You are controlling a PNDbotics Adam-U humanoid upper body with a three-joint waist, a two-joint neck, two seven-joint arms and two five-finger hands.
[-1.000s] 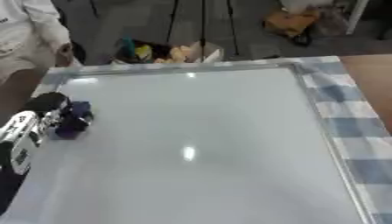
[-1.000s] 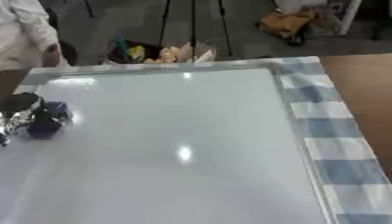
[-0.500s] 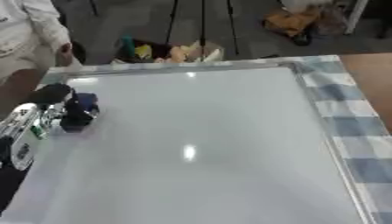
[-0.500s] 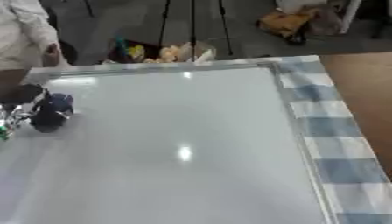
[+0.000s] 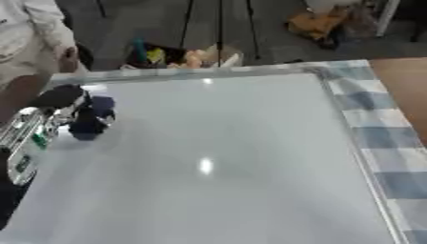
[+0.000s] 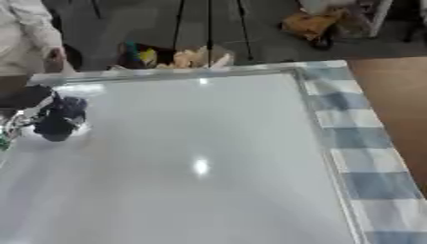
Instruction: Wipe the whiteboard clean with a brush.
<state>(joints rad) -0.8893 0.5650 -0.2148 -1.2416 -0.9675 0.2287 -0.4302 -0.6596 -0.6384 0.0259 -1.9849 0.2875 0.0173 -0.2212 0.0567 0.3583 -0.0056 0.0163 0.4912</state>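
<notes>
Whiteboard (image 5: 225,157) far-left: left hand (image 5: 52,116) fingers curled round brush (image 5: 90,117)

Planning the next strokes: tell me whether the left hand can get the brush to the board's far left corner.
Probably yes. The left hand holds the dark brush on the whiteboard near its left edge, and the surface between it and that corner shows nothing lying on it.

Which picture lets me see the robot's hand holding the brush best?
The left eye view. There the left robot hand shows together with its silver-and-black forearm, fingers curled round the dark brush on the whiteboard. The right eye view cuts most of the forearm off at the picture's left edge.
</notes>
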